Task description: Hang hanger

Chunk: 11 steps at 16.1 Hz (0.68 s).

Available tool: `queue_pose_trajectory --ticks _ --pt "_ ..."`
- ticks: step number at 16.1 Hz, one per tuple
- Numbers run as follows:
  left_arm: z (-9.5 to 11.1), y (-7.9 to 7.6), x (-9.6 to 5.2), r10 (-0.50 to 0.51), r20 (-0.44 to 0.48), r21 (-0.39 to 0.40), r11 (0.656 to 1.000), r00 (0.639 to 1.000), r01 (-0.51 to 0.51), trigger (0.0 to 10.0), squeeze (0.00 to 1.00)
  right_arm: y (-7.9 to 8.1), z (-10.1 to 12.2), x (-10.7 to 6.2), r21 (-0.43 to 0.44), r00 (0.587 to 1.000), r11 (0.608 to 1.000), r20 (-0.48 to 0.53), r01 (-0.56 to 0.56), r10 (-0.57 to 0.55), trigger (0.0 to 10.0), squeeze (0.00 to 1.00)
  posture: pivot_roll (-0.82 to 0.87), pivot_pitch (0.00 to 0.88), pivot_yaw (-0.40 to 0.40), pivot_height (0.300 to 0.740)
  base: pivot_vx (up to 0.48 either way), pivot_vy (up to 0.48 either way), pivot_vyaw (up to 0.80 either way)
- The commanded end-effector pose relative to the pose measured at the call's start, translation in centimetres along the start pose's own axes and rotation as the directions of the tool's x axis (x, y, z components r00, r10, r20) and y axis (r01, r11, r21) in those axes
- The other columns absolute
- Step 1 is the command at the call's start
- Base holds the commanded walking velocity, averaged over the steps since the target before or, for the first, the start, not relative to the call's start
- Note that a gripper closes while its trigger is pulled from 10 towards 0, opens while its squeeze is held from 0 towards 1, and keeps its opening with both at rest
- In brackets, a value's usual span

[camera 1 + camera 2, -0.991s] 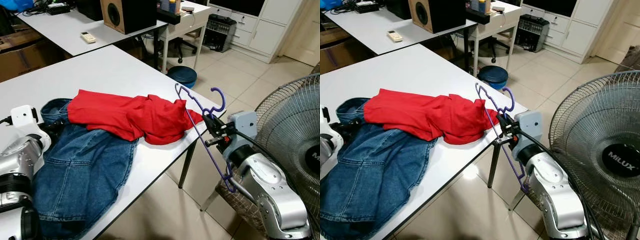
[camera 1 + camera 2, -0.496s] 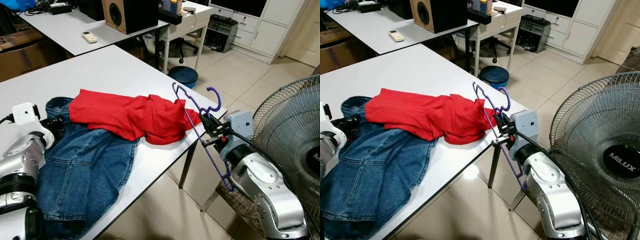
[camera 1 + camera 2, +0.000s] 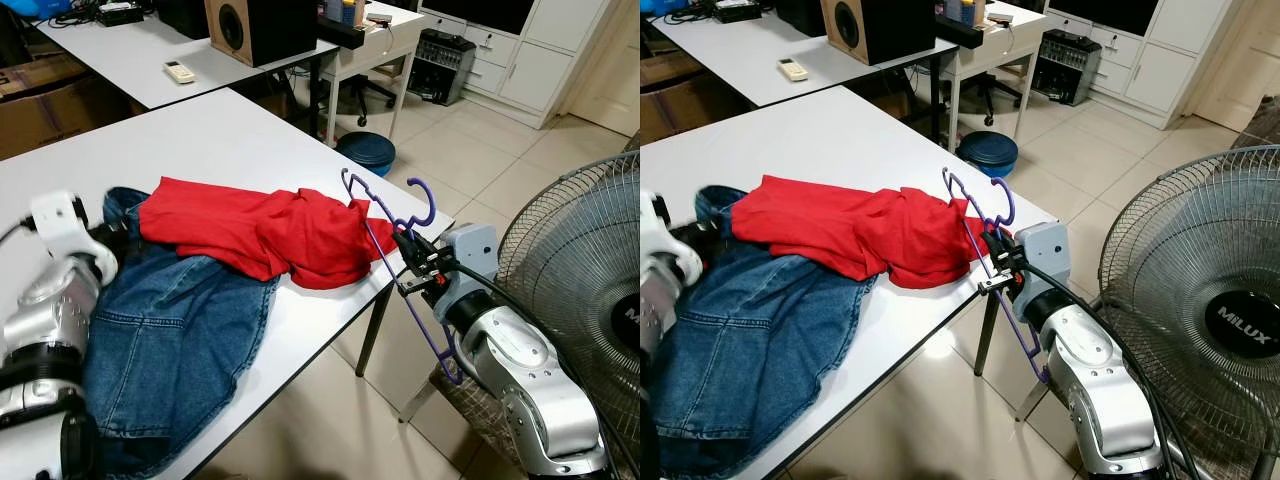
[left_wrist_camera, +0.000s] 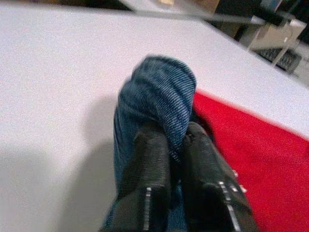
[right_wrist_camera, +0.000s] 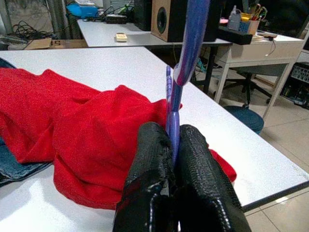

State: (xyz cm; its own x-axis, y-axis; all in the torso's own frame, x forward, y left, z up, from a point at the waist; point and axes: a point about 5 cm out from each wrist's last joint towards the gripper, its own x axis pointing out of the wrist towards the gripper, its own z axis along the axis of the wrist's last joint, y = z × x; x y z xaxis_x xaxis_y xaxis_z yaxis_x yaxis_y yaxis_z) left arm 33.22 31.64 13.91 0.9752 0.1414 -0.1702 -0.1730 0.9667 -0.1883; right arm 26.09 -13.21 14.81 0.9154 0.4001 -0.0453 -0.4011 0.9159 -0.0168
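A purple plastic hanger (image 3: 433,200) stands tilted at the white table's (image 3: 200,130) right corner, its hook uppermost. My right gripper (image 3: 408,262) is shut on the hanger's (image 5: 173,121) arm, right beside the red garment's edge. The red garment (image 3: 260,230) lies crumpled across the table, overlapping a blue denim garment (image 3: 170,340). In the left wrist view, my left gripper (image 4: 176,135) is shut on a bunched fold of the denim (image 4: 157,92) at the garment's far left end.
A large standing fan (image 3: 590,280) is close to my right arm. A blue round bin (image 3: 365,150) sits on the tiled floor past the table corner. A second table behind carries a speaker (image 3: 255,25) and a remote (image 3: 178,70).
My right gripper has carried the hanger slightly left, closer to the red garment. My left arm has risen and pushed forward with the denim fold in it.
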Motion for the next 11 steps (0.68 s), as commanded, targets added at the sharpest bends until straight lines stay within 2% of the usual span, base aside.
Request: queue_pose_trajectory --ticks 1,2,3,4,5,6,8,9,10,11 --pt "3.2 -0.4 0.6 0.001 0.098 0.070 0.998 0.995 -0.008 0.0 0.00 0.0 0.3 0.3 -0.020 1.000 1.000 0.014 -0.005 0.006 10.0 0.00 -0.12 0.000 -0.026 0.740 0.000 0.000 0.00" --pt "6.5 -0.8 1.0 -0.025 0.208 0.095 0.995 0.978 0.005 0.0 0.00 -0.1 0.3 0.4 -0.019 1.000 1.000 0.015 0.000 0.001 10.0 0.00 -0.12 0.000 -0.028 0.740 0.000 0.000 0.00" --pt "7.9 -1.0 1.1 -0.040 0.253 0.100 0.995 0.967 0.015 0.0 0.00 -0.1 0.3 0.4 -0.019 1.000 1.000 0.016 0.001 -0.001 10.0 0.00 -0.12 0.000 -0.028 0.740 0.000 0.000 0.00" --pt "12.9 -2.3 1.2 -0.089 0.386 0.134 0.990 0.918 0.039 0.0 0.00 0.0 0.3 0.5 -0.017 1.000 1.000 0.017 -0.003 0.003 10.0 0.00 -0.10 0.000 -0.039 0.740 0.000 0.000 0.00" --pt "16.6 -3.3 1.0 -0.124 0.472 0.167 0.985 0.873 0.049 0.0 0.00 0.1 0.3 0.7 -0.015 1.000 1.000 0.018 -0.010 0.010 10.0 0.00 -0.10 0.000 -0.044 0.740 0.000 0.000 0.00" --pt "18.1 -3.8 0.8 -0.142 0.504 0.185 0.981 0.852 0.055 0.0 0.00 0.2 0.3 0.8 -0.015 1.000 1.000 0.018 -0.014 0.014 10.0 0.00 -0.10 0.000 -0.048 0.740 0.000 0.000 0.00" --pt "25.8 -6.6 -1.5 -0.246 0.657 0.279 0.957 0.712 0.074 0.0 0.00 0.2 0.3 0.8 -0.018 1.000 1.000 0.022 -0.021 0.022 10.0 0.00 -0.09 0.000 -0.047 0.740 0.000 0.000 0.00" --pt "28.7 -8.0 -3.0 -0.304 0.718 0.310 0.945 0.626 0.104 0.0 0.00 0.1 0.3 0.8 -0.019 1.000 1.000 0.022 -0.017 0.018 10.0 0.00 -0.09 0.000 -0.043 0.740 0.000 0.000 0.00" --pt "30.3 -8.9 -4.0 -0.353 0.745 0.340 0.931 0.566 0.134 0.0 0.00 0.1 0.3 0.7 -0.018 1.000 1.000 0.024 -0.009 0.009 10.0 0.00 -0.09 0.000 -0.035 0.740 0.000 0.000 0.00" --pt "30.7 -9.2 -4.5 -0.383 0.755 0.353 0.922 0.532 0.162 0.0 0.00 0.0 0.3 0.6 -0.015 1.000 1.000 0.026 -0.003 0.003 10.0 0.00 -0.09 0.000 -0.035 0.740 0.000 0.000 0.00"
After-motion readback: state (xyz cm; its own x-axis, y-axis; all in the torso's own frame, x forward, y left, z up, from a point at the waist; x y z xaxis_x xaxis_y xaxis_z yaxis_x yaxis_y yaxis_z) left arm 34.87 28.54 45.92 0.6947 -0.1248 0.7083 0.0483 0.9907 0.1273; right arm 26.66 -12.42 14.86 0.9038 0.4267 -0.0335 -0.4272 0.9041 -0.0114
